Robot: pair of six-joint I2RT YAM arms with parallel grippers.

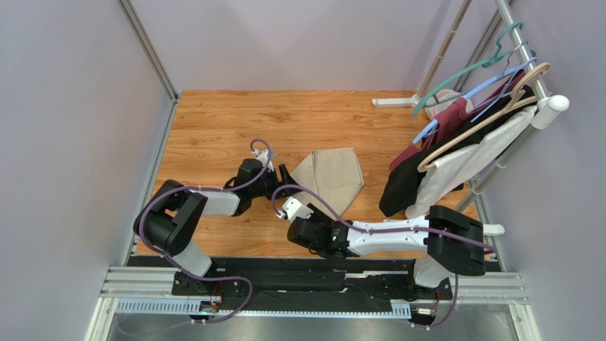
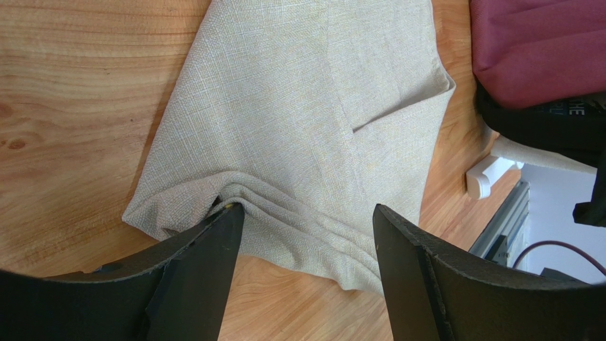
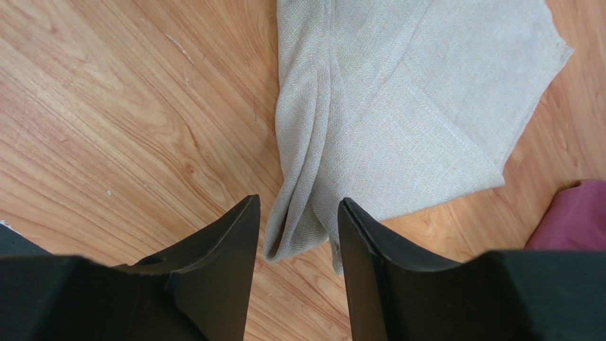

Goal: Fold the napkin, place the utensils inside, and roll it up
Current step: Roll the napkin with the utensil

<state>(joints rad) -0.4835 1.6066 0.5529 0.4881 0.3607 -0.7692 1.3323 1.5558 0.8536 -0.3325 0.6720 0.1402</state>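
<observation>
The beige napkin (image 1: pixel 333 177) lies folded and bunched on the wooden table, with a thick ridge of folds along its near-left edge. My left gripper (image 1: pixel 286 180) is open at that edge. In the left wrist view its fingers straddle the ridge of the napkin (image 2: pixel 313 106), and the left fingertip (image 2: pixel 229 217) touches the folds. My right gripper (image 1: pixel 304 213) is open, just short of the napkin's near corner. In the right wrist view the bunched end of the napkin (image 3: pixel 398 106) lies just ahead of the gap between the fingers (image 3: pixel 363 220). No utensils are in view.
A clothes rack (image 1: pixel 526 57) stands at the right with hangers carrying maroon, black and white garments (image 1: pixel 441 163), close to the napkin's right side. The maroon garment (image 2: pixel 540 42) shows in the left wrist view. A white rack foot (image 1: pixel 392 102) lies at the back. Grey walls enclose the table.
</observation>
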